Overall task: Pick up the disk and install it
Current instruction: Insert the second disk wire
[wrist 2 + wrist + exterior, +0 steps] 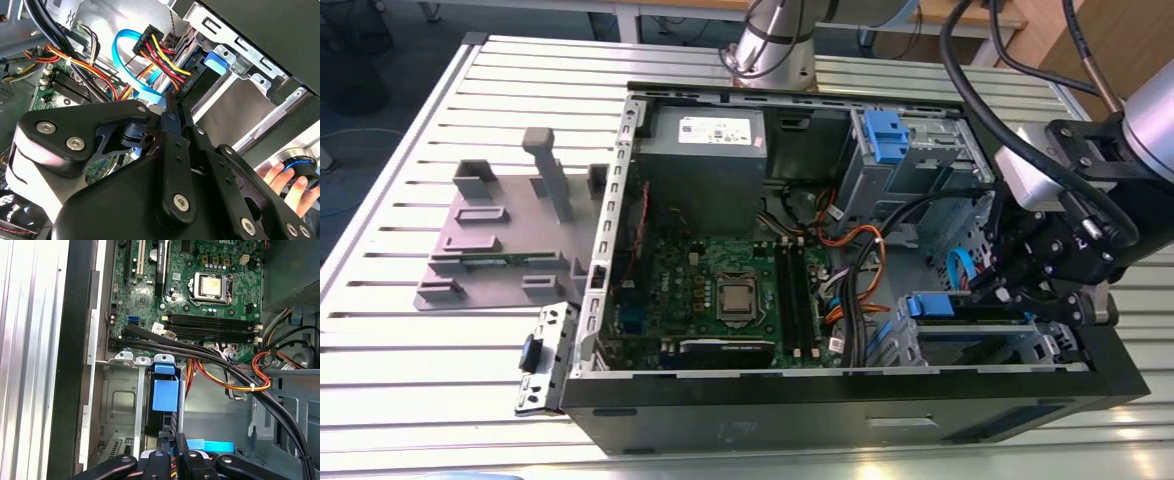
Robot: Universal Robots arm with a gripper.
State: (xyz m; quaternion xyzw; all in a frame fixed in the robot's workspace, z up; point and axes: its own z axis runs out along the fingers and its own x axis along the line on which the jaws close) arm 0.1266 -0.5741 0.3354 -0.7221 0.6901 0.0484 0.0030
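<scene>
The disk (931, 305) sits on edge in the lower drive bay of the open computer case (854, 410), at the exterior view's right. Its blue bracket tab (165, 394) shows in both wrist views, and its dark end (200, 82) lies beside the power and data plugs. My gripper (991, 288) hangs over that bay. Its two black fingers (165, 436) are pressed together, and the gripper (172, 105) points at the disk's end. I cannot tell whether the tips touch the disk.
Red, yellow and blue cables (150, 55) crowd the bay. The motherboard (720, 290) fills the case middle, with a grey power supply (704, 140) behind it and a blue bracket (887, 135) in the upper bay. A grey fixture (507, 230) stands left. A hand (280, 177) holds a round knob.
</scene>
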